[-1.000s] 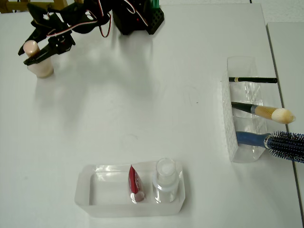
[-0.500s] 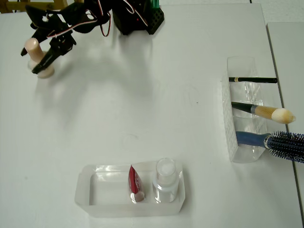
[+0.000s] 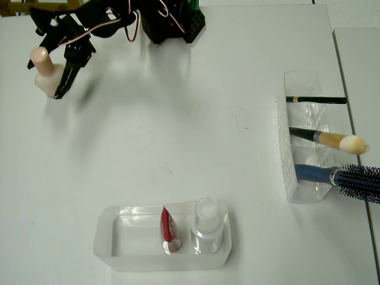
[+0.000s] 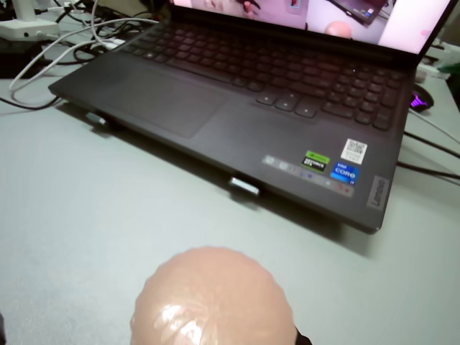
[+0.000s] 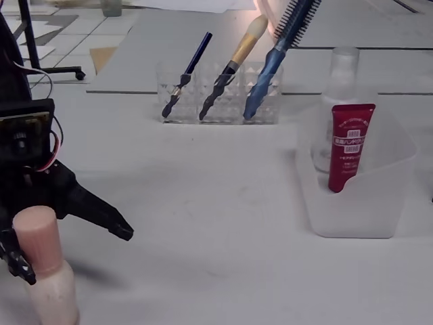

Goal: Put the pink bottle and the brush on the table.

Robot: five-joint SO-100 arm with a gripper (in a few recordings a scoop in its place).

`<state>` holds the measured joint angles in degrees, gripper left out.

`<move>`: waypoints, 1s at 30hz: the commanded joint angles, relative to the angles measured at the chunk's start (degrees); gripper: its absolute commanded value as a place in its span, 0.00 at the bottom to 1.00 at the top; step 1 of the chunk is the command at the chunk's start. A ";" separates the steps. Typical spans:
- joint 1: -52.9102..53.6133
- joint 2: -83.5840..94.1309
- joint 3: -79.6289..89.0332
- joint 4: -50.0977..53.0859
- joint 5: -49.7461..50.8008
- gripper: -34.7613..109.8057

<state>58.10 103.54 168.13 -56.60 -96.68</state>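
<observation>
Far left, overhead view: small pale peach-pink bottle with cylindrical cap (image 3: 44, 71) upright on large plain white surface (image 3: 178, 130). Black gripper (image 3: 43, 80) spread wide around bottle, fingers apart, gripping nothing. Bottom centre: clear plastic tray (image 3: 113, 246) containing red sachet (image 3: 168, 228) and clear white-capped bottle (image 3: 206, 222). Right: clear compartment holder (image 3: 288, 148) containing thin black pencil (image 3: 317, 100), slim black-handled makeup brush with cream bristles (image 3: 332, 141), blue bristly hairbrush (image 3: 347, 176).

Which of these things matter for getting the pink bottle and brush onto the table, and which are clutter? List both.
Job things:
pink bottle, standing on the table
brush, in the clear organiser
pincer, open

Clutter:
black pencil
blue hairbrush
red sachet
clear bottle
clear tray
</observation>
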 commanded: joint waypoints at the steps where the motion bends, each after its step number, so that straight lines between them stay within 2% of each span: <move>1: -0.09 4.92 0.35 1.85 -1.67 0.61; 10: -0.09 12.48 0.35 9.76 -3.08 0.64; 30: -0.18 22.24 -0.62 18.90 -6.50 0.66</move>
<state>57.39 123.05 168.22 -37.62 -102.39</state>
